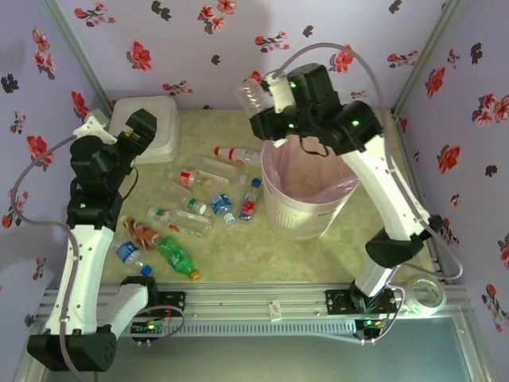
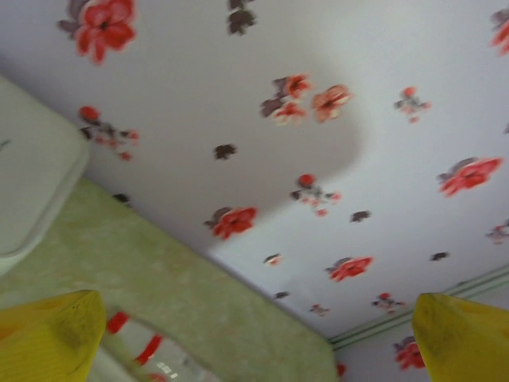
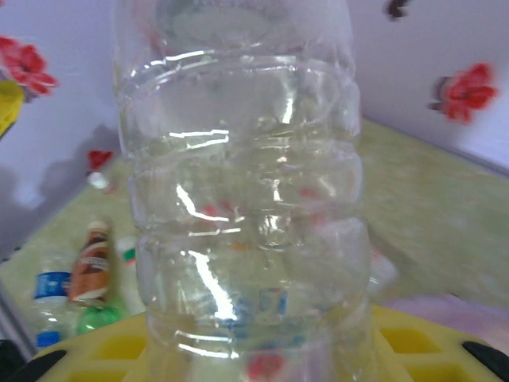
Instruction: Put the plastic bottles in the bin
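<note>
Presently, the right jaws are closed on 1 clear bottle, held in the air just beyond the far-left rim of the bin. From the top camera its long axis lies at a slant, pointing up toward the far left, away from the wrist. Which end carries the cap cannot be told. On the right wrist camera the bottle runs straight up the frame: thin, glossy, transparent plastic with horizontal ribs.

The bin is round, white and vertically ribbed, with a pale pink bag liner folded over its rim. It stands upright on the mottled green surface.

The left jaws stand wide open with nothing between them. Their 2 yellow fingertips sit at opposite lower corners of the left wrist view. They are raised beside a white rounded box.

The other plastic bottles lie flat on the surface, scattered left of the bin, with their axes at mixed angles. A green bottle lies diagonally, its orange cap toward the near right. A red-labelled bottle lies nearly crosswise, its red cap to the left.
</note>
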